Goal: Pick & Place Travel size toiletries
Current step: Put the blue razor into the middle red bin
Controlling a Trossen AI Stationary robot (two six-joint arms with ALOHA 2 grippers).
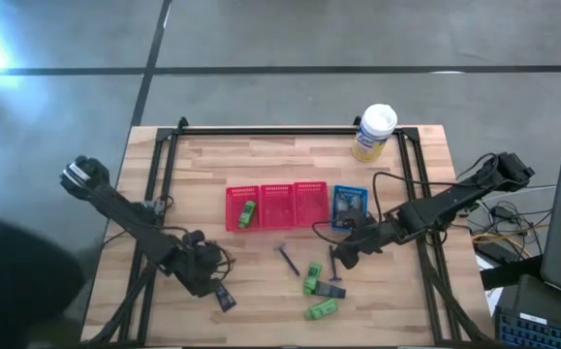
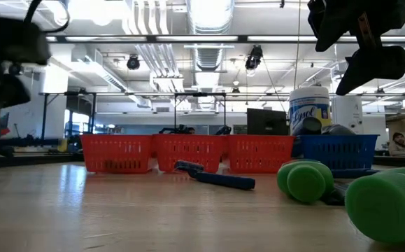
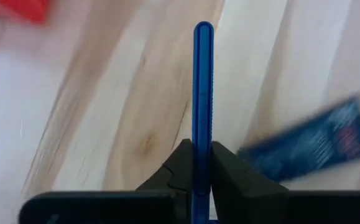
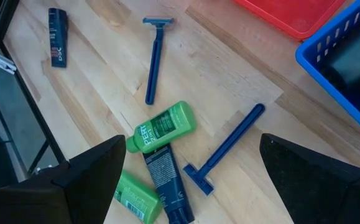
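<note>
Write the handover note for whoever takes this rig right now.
Left gripper: shut on a blue razor, near the table's front-left; a dark tube lies beside it.
Right gripper: open, empty, hovering over the loose pile.
Done: one green tube in the red basket; something dark in the blue basket.
Left: two razors, green tubes, dark tubes on the table.

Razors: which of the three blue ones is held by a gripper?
The razor pinched in the left gripper; the other two lie loose on the table.

Overhead, table-level and wrist views share the table [image 1: 261,165].
</note>
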